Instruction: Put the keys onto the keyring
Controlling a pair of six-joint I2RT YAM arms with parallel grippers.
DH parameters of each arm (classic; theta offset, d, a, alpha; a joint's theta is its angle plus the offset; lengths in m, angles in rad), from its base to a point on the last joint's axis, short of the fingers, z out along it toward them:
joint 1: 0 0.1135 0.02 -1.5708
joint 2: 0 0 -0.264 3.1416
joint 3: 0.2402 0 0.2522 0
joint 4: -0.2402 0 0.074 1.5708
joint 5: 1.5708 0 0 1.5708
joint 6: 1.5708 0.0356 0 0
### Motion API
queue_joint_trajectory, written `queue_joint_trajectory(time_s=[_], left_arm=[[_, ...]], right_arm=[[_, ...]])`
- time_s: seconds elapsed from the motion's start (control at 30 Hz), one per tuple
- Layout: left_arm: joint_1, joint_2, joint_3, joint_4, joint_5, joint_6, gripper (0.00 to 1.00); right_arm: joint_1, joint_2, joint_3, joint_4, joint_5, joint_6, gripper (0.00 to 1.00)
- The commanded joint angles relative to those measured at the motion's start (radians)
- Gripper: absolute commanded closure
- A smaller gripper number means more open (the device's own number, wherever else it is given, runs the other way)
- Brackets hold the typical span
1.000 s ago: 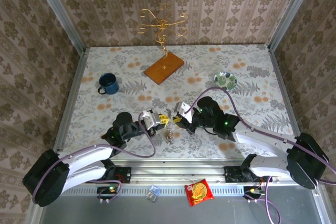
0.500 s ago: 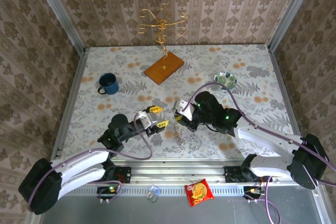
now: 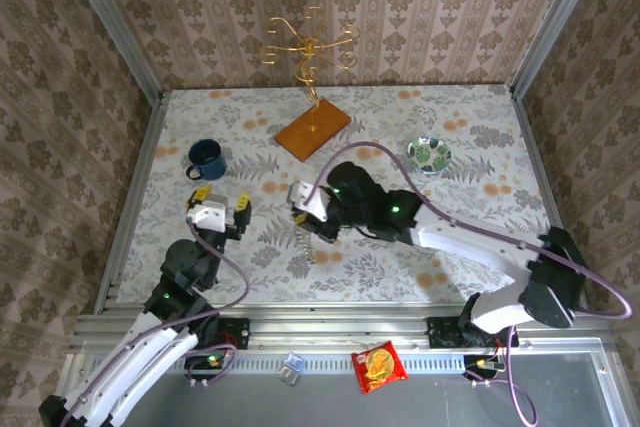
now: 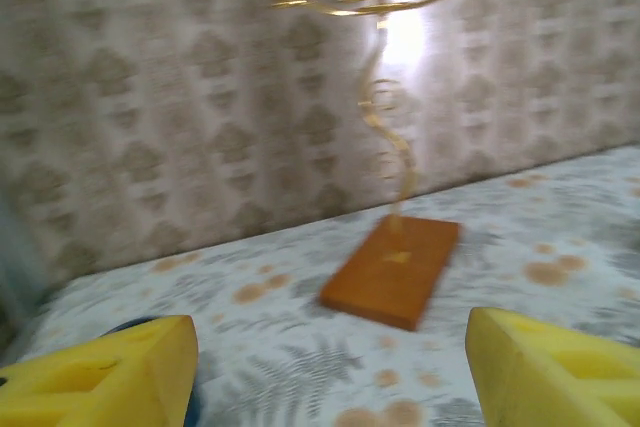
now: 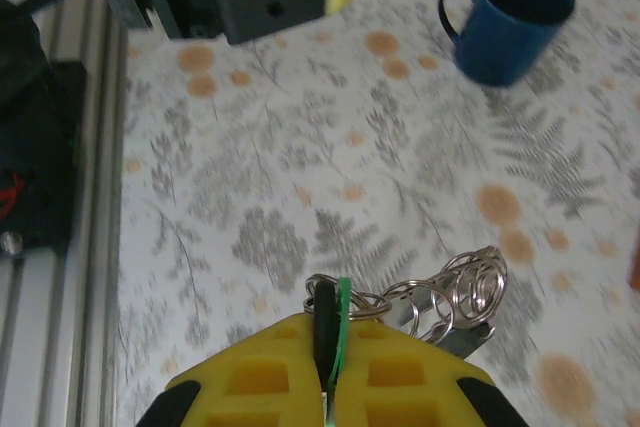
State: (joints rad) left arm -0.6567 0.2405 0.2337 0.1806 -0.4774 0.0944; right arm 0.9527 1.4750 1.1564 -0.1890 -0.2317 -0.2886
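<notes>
**Keys (image 5: 343,297) pinched in right gripper (image 5: 333,347); left gripper (image 3: 221,200) open & empty**

The keys are clamped edge-on betw. the right gripper's yellow pads (image 5: 420,387). A dark head and a thin green one are seen squeezed side by side in the seam, w/ the jaws closed hard on them. Just past the fingertips, fwd and to the right, the keyring (image 5: 470,282) is seen as silvery wire loops bunched against the keys. Holding by the heads is judged deliberate: the loops are left free beyond the tips, where the other arm can reach them. Whether either key is already threaded can't be told, as loops and blades overlap too much. The bunch appears to be carried clear of the surface (image 3: 400,257), though contact can't be ruled out.

The left gripper is held w/ jaws spread wide and nothing betw. its pads. It is set well apart from the right gripper, off to one side. A gold wire stand (image 4: 392,267) on its wooden base is faced straight ahead of it. A blue mug (image 5: 510,22) lies near its left pad, and well ahead of the right gripper's tips.

That spread, empty posture is judged a ready one, for taking a loop or key. Fine alignment would be needed, since thin wire is easily lost from soft pads.
</notes>
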Motion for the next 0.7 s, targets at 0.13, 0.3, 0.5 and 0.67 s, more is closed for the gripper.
queue_joint_trajectory(time_s=[0.13,0.3,0.5,0.67], left_arm=[[0.038,-0.037,0.060,-0.203,-0.334,-0.047,0.20],[0.053,0.004,0.061,-0.208,-0.278,-0.056,0.08],[0.077,0.119,0.064,-0.168,-0.216,-0.068,0.00],[0.107,0.227,0.060,-0.108,-0.174,-0.079,0.00]], right_arm=[[0.018,0.217,0.075,0.305,-0.056,0.239,1.00],[-0.034,0.251,0.022,0.259,-0.039,0.223,1.00],[-0.139,0.214,-0.059,0.094,-0.034,0.092,1.00],[-0.203,0.207,-0.085,-0.084,0.060,-0.110,1.00]])
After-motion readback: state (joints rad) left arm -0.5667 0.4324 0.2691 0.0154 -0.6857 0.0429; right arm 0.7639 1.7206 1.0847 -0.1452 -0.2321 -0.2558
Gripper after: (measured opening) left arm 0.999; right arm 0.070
